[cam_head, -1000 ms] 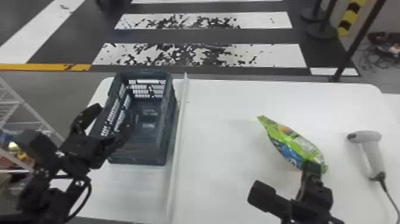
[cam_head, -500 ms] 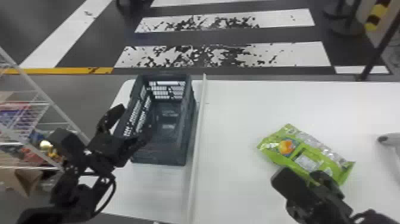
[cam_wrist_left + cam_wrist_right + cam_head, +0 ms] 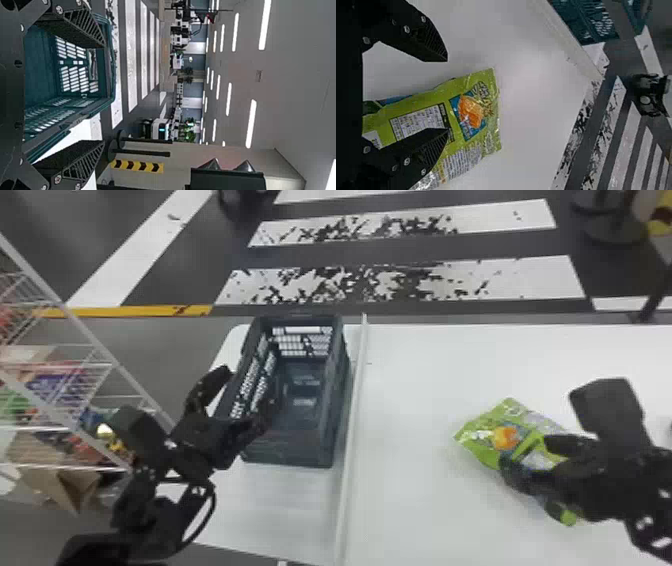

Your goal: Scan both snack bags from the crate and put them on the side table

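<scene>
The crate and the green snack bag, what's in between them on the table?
A long white strip runs beside the crate, then bare white tabletop stretches to the green snack bag. The head view shows that.

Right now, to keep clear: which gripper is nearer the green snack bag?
The right gripper, open at the bag; the left gripper is by the crate.

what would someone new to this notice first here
Probably the bright green, glossy snack bag on the right of the white table, with the black right gripper open over it. Next, the dark plastic crate on the table's left, then the worn white stripes on the floor beyond.
</scene>
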